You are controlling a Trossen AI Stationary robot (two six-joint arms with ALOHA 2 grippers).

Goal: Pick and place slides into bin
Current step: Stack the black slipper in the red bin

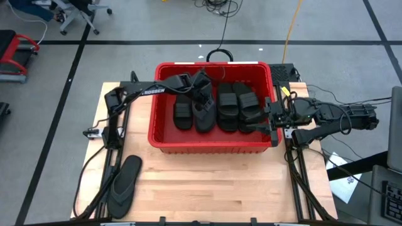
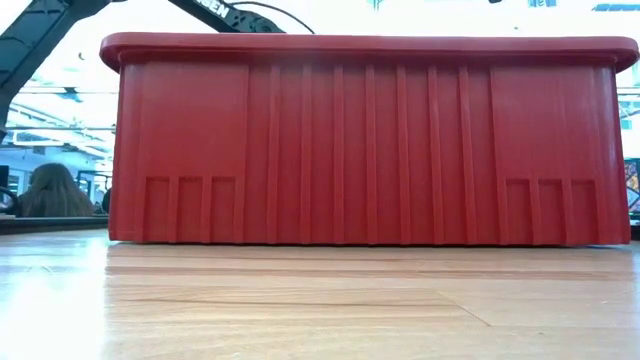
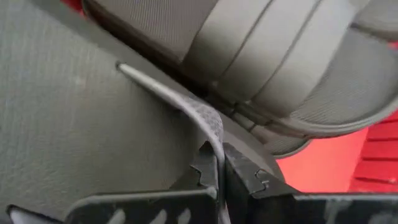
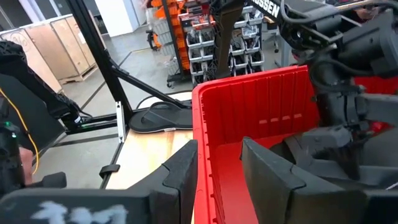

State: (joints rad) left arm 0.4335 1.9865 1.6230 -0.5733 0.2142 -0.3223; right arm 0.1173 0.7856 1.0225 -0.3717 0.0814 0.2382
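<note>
Slides from the high view: three black slides (image 1: 217, 107) abreast on the floor of the bin (image 1: 213, 145), long axes running from the desk's far edge toward its near edge, packed side by side, probably to leave room. Left gripper (image 1: 200, 88) down inside the bin, over the far half. Second grey flip-flop (image 1: 124, 185) flat by the desk's near-left corner, long axis near to far and leaning a little, likely waiting its turn.

Low view: only the bin's near wall (image 2: 370, 150); contents hidden.

Left wrist view: left gripper (image 3: 221, 171) pinched tight on the thin strap (image 3: 199, 115) of a grey flip-flop (image 3: 62, 124), so hung by the thong, sole facing the camera. Ribbed black slide (image 3: 280, 56) close beyond it.

Right wrist view: right gripper (image 4: 219, 165) at middling width, fingers reaching in over the bin's right rim (image 4: 202, 118), carrying nothing; perhaps there to steady the bin. Contact with the rim unclear.
</note>
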